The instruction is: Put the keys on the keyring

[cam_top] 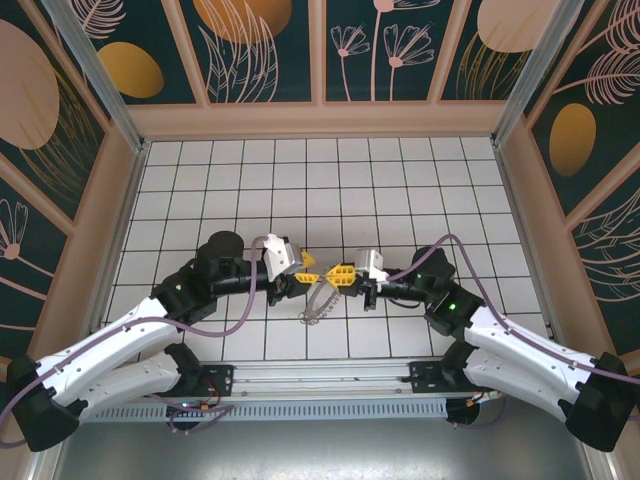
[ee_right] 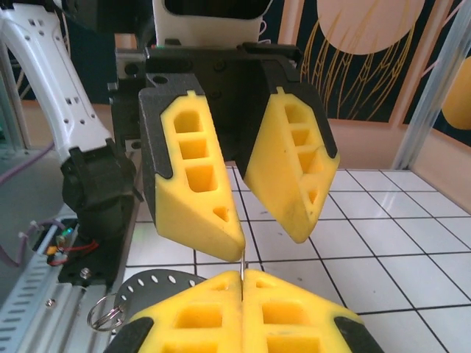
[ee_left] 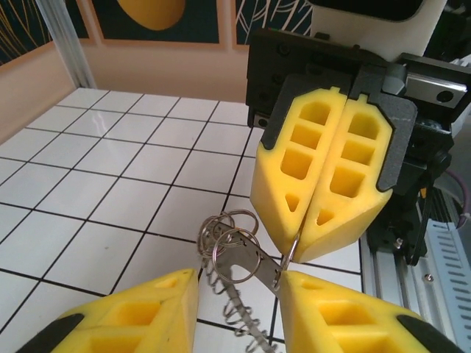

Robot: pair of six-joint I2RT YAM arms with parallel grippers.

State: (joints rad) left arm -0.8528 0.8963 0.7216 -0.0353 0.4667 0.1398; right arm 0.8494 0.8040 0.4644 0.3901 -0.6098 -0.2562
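**A:** Where is the keyring?

**B:** It is held up over the white-tiled desk, between the two claws, around the middle of the desk and toward its near edge. It's a bunch of silvery split rings joined to a flat metal strip with a row of holes. A thin wire coil dangles below. I can't tell whether the coil's lower end reaches the tiles.

**A:** Which claw has it?

**B:** The right claw. Its yellow fingers are pressed together and pinch the end of the strip right at their tips. Its own wrist camera shows a thin metal edge standing in the seam between the two pads.

**A:** And the left claw?

**B:** Spread, with a clear gap between its fingers. It faces the right claw tip to tip, just to its left. From its wrist camera the rings and strip sit in that gap, just past the tips. The strip runs close by one finger, but I can't tell whether they touch.

**A:** Anything else on the bunch?

**B:** A small ring hangs at the strip's end away from the pinch.
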